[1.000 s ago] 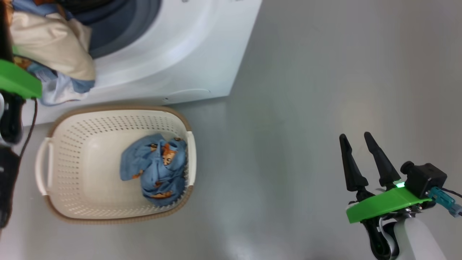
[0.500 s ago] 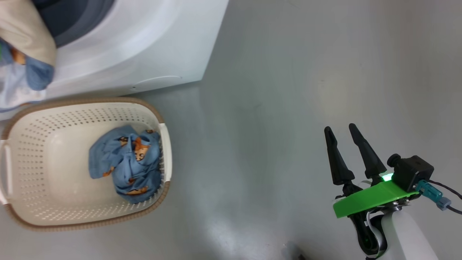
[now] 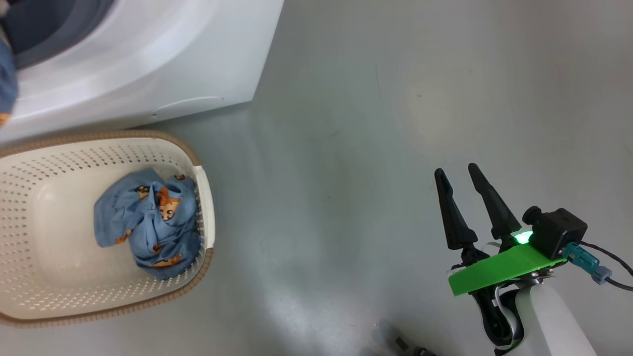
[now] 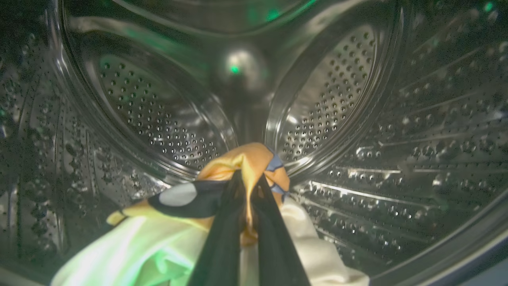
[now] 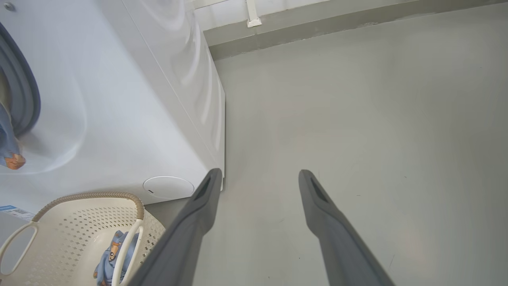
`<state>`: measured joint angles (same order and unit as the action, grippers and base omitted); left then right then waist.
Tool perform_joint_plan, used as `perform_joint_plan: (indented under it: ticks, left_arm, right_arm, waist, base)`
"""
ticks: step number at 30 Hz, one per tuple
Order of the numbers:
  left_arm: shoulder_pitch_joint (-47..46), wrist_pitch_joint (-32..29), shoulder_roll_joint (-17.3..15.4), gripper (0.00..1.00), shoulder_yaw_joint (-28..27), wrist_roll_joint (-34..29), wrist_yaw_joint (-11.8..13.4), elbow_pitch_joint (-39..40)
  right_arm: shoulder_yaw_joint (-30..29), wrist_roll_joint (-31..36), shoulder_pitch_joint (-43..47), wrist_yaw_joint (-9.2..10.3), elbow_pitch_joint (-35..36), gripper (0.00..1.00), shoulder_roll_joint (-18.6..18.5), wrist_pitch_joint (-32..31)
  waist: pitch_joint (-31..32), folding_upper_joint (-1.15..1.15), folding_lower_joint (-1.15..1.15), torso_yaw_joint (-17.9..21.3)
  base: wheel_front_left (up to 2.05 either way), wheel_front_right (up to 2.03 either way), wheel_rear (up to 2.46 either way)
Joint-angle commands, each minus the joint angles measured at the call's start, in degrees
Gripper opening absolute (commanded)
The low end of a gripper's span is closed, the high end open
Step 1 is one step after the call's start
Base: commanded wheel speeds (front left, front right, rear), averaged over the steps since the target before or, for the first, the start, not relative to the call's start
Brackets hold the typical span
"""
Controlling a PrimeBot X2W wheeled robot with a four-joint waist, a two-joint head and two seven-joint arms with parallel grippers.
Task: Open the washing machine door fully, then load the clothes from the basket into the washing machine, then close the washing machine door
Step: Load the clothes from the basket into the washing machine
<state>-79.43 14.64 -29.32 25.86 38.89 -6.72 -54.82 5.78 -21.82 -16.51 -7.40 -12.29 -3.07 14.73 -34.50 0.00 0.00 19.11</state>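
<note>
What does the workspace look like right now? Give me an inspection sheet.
Surface: grey floor.
Job's things: washing machine, basket in front of it with one blue garment inside; held garment inside the drum.
Clutter: small dark object at the head view's bottom edge, too blurred to identify.
Claws: left claw shut on held garment; right claw open, empty, over the floor.
Cables: dark lead at the right wrist.
Surroundings: wall base beyond the machine.

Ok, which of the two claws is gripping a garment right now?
The left claw, shut on a cream-and-orange garment inside the steel drum. The right claw stands open over the floor, holding nothing.
</note>
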Motion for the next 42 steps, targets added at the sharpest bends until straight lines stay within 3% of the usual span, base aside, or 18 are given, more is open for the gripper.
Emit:
perform_joint_plan:
  ticks: [1, 8, 9, 10, 11, 26, 42]
  left_arm:
    - [-1.08, 0.34, -2.75, 0.00, -3.03, -1.83, 0.73, 3.26]
    - [2.98, 0.35, -1.16, 0.00, -12.70, -8.32, 0.60, 9.79]
    - [3.59, 0.35, -0.94, 0.35, -12.58, -9.55, 0.37, 9.24]
    - [4.10, 0.35, -0.53, 0.82, -12.74, -10.13, 0.17, 8.47]
    - [4.44, 0.35, -0.08, 1.00, -13.04, -10.25, -0.02, 7.38]
    - [7.81, 0.36, 3.01, 1.00, -16.93, -13.22, -0.74, 5.64]
    - [21.34, 0.36, 7.67, 1.00, -21.41, -14.51, -0.76, 14.94]
  right_arm:
    - [1.30, -0.25, 0.12, -0.09, 1.48, 1.00, 0.02, 0.27]
    - [1.71, -0.38, -0.39, -0.09, 1.66, 1.00, 0.14, 0.27]
    - [1.80, -0.42, -0.45, -0.09, 1.60, 1.00, 0.15, 0.27]
    - [1.89, -0.49, -0.50, -0.09, 1.54, 1.00, 0.16, 0.27]
    - [2.01, -0.63, -0.52, -0.09, 1.51, 1.00, 0.17, 0.27]
    - [1.87, -0.98, -0.89, -0.09, 1.33, 1.00, 0.19, 0.27]
    - [0.04, 0.37, -0.46, -0.09, 0.96, 1.00, -0.29, 0.27]
  waist:
    - [-0.64, 0.00, 0.00, 0.27]
    - [-1.53, 0.00, 0.00, 0.53]
    - [-1.56, 0.00, 0.00, 0.52]
    - [-1.54, 0.00, 0.00, 0.51]
    - [-1.54, 0.00, 0.00, 0.48]
    - [-0.89, 0.00, 0.00, -0.51]
    - [2.67, 0.00, 0.00, -3.13]
  base:
    - [0.00, 0.00, 0.00]
    - [0.00, 0.00, 0.00]
    - [0.00, 0.00, 0.00]
    - [0.00, 0.00, 0.00]
    - [0.00, 0.00, 0.00]
    - [0.00, 0.00, 0.00]
    - [0.00, 0.00, 0.00]
